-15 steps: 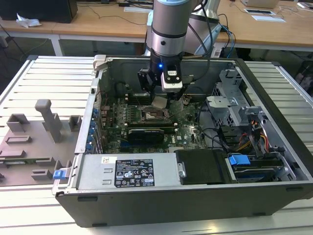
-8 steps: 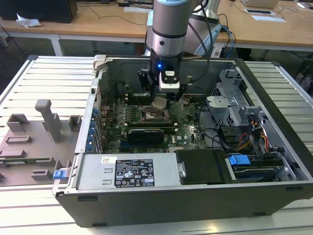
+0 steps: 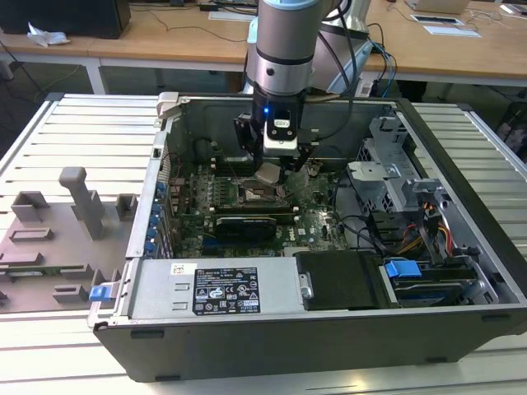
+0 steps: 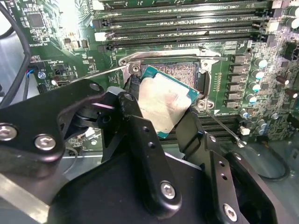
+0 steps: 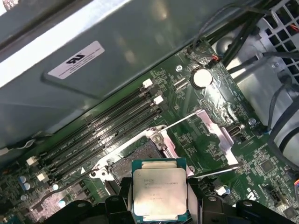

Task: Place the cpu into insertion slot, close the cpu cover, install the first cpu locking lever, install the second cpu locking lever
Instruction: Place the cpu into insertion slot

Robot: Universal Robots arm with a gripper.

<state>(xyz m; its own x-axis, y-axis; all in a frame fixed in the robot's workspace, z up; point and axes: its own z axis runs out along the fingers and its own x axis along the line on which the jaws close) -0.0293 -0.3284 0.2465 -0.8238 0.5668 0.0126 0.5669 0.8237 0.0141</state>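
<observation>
My gripper (image 3: pixel 271 169) hangs inside the open computer case, shut on the cpu (image 3: pixel 270 175), a small silver-topped square chip. In the second wrist view the cpu (image 4: pixel 164 103) sits tilted between the black fingers (image 4: pixel 140 135), just above the insertion slot (image 4: pixel 180 72), a dark square recess with a silver rim. In the first wrist view the cpu (image 5: pixel 160 192) hovers close to the insertion slot (image 5: pixel 140 151). The cpu cover (image 5: pixel 212 128), a silver frame plate, stands swung open beside the slot. A thin locking lever (image 5: pixel 216 172) sticks out free on each side.
Long black memory slots (image 5: pixel 107 128) run beside the socket. The power supply (image 3: pixel 216 288) lies along the near case wall, drive bays and cables (image 3: pixel 412 214) fill the exterior view's right. A grey fixture (image 3: pixel 74 206) stands on the table at the exterior view's left.
</observation>
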